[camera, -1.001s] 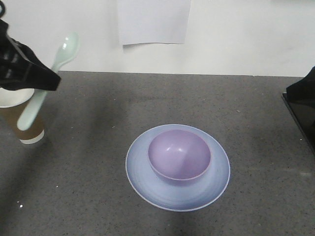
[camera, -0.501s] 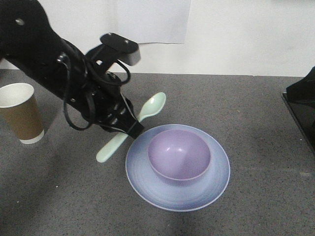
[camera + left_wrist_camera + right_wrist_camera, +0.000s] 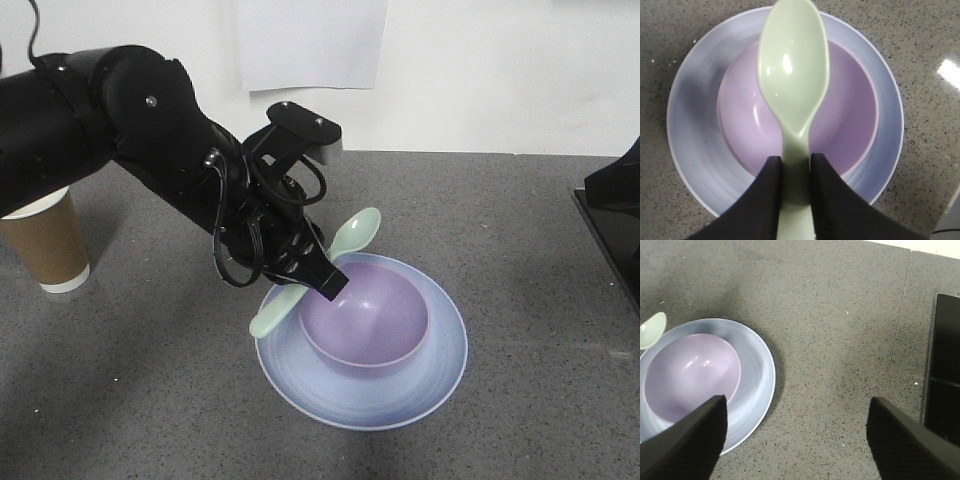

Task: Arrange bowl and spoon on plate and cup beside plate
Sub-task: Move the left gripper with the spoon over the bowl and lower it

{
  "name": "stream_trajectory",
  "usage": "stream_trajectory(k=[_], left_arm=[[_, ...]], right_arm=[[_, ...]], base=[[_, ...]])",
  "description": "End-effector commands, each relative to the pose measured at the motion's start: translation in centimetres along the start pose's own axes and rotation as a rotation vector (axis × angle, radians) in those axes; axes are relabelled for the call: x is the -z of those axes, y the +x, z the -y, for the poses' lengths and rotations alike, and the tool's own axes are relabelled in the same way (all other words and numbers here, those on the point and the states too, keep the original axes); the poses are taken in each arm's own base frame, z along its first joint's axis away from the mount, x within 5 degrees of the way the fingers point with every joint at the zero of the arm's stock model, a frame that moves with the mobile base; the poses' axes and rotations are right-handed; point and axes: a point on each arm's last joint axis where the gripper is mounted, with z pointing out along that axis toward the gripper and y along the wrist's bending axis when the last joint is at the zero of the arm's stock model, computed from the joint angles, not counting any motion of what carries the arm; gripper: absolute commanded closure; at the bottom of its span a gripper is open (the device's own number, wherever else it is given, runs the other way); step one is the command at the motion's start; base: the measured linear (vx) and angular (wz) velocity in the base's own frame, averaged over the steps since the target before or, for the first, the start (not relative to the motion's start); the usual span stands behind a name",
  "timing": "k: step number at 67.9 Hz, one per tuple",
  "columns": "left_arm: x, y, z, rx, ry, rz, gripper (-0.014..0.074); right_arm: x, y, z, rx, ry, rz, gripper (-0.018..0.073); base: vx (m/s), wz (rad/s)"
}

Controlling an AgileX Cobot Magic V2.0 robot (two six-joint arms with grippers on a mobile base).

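I see left gripper (image 3: 796, 167) clamped on spoon (image 3: 792, 75) handle, spoon above bowl (image 3: 365, 320), bowl on plate (image 3: 440, 370), cup (image 3: 45, 240) upright well apart, right gripper (image 3: 795, 412) spread wide, empty

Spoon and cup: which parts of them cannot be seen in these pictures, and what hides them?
1. Front view: the left claw, shut on the spoon, hides the middle of its handle.
2. Left wrist view: the bottom edge cuts off the end of the spoon's handle.
3. Front view: the left arm hides much of the rim of the cup; neither wrist view shows the cup.
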Motion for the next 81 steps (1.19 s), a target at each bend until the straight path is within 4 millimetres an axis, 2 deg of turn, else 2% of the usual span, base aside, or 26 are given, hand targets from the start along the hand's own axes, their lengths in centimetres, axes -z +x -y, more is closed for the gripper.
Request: stream_trajectory(k=[1,14,49,60,81], left_arm=[[1.6,-1.0,0.7,-0.006,0.011,0.099,0.0603],[0.0,-1.0,0.2,0.005,0.016,0.063,0.0599],[-1.8,-1.1,-0.2,0.024,0.026,0.041,0.0577],[-2.3,-1.1,-0.3,0.035,0.038,0.035,0.0536],[-2.5,-1.1,-0.3,0.029,0.039,0.03,0.0398]], right_arm=[[1.1,-0.8,0.0,0.004,0.008,0.097,0.0016],[1.1,-0.9,0.0,0.004,0.008,0.099,0.0015],[1.1,-0.9,0.0,0.004,0.008,0.099,0.0015],[1.1,-0.9,0.0,0.004,0.008,0.099,0.0015],[1.1,-0.9,0.0,0.004,0.008,0.098,0.0015]], base=[[0.0,0.0],[0.0,0.0],[0.0,0.0],[0.0,0.0],[0.0,0.0]])
